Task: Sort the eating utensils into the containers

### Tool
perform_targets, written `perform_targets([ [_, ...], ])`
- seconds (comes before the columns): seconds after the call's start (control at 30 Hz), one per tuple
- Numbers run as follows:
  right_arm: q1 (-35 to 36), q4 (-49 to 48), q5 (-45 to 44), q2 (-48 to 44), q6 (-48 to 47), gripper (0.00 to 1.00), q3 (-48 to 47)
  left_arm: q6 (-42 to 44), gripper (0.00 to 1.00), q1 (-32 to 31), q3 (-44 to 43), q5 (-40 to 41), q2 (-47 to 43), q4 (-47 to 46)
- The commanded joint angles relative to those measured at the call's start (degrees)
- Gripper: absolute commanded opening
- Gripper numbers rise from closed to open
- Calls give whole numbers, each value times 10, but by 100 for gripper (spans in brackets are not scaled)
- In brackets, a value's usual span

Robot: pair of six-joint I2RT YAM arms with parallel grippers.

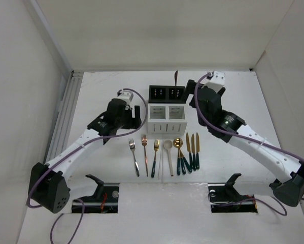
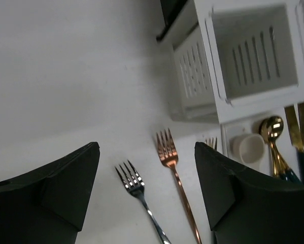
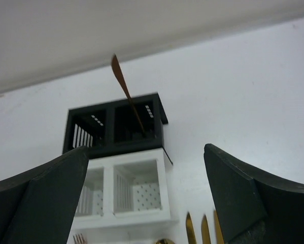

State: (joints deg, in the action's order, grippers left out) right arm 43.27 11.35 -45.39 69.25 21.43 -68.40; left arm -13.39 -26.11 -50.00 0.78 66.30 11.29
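Early in the task: one piece sorted, the rest left on the desk [image 1: 101,101].

Left gripper [image 2: 146,147]: jaws apart, nothing between them. It hovers over the left end of the row, above the fork heads, touching none.

The unsorted row lies flat and roughly parallel, just in front of the white caddy [image 1: 167,125], heads toward it.
- silver fork [image 1: 134,158], plain handle
- copper fork [image 1: 145,156], just beside it
- gold fork [image 1: 155,158], dark green handle
- cream spoon [image 1: 168,152], bowl close to the caddy's front wall
- two gold spoons, overlapping, dark green handles
- gold knives [image 1: 193,150], three of them close together, dark green handles

There may be one or two more slim pieces tucked in around the spoons. They are too thin in the top view to count for sure.

White caddy: slotted sides, two compartments. Both look empty in the wrist views. It sits touching or just in front of the black caddy [image 1: 150,94].

Black caddy: dotted holes, two compartments. The right one holds a copper knife [image 1: 176,77], handle down, blade tip sticking well above the rim and leaning a bit left. The left one looks empty.

Right gripper [image 3: 146,148]: jaws spread wide and empty. It is beside the right side of the black caddy, clear of the knife.

Left to do: all forks, spoons and the three knives. The pieces are slim and lie flat on the desk, so each pick probably needs a low pinch across the handle.
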Motion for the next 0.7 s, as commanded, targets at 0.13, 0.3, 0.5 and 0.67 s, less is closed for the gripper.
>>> perform_targets([
  [0.13,49,205,-43,-18,175,100,-1,-155,66,-63,46,61,12,122],
  [0.3,57,307,-36,-39,272,100,13,-208,53,-82,56,34,39,167],
  [0.5,57,307,-30,-95,278,100,63,-253,51,-134,88,-65,62,200],
  [0.67,57,301,-36,-127,257,100,75,-302,49,-139,156,-89,42,207],
])
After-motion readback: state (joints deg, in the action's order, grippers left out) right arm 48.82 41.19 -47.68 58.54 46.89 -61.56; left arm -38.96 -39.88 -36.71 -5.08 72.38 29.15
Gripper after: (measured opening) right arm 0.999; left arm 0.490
